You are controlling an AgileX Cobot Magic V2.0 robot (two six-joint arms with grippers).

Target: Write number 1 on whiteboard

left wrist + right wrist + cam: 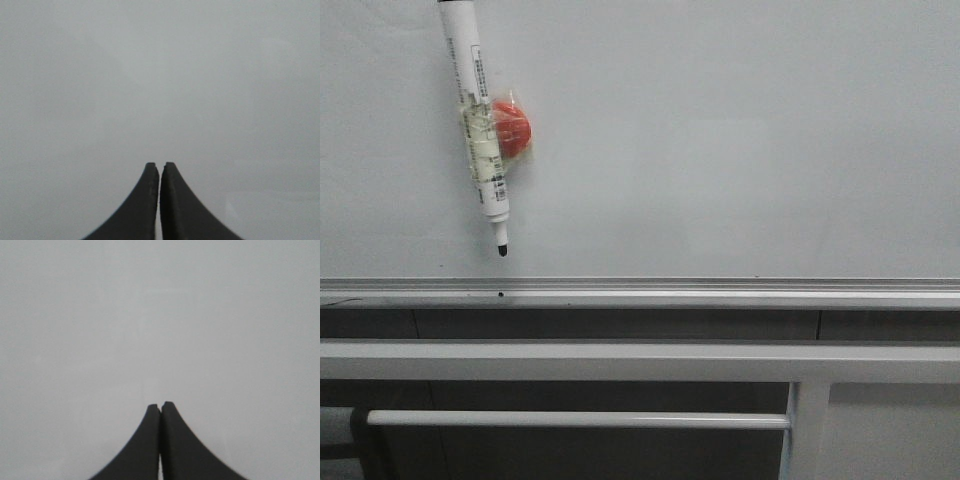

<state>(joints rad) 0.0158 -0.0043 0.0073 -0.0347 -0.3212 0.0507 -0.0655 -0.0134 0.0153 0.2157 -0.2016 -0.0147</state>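
Marker (478,130) hangs near-vertical on whiteboard (740,140), tip down; both hands clenched, empty.

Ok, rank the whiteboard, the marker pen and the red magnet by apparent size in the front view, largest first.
1. whiteboard, fills most of the view.
2. marker pen, long and thin, its top cut off by the frame edge.
3. red magnet, partly hidden behind the pen, and clearly shorter than it.

A white marker pen (477,120) hangs tip-down, taped to a red magnet (512,128), above white frame bars (620,362).
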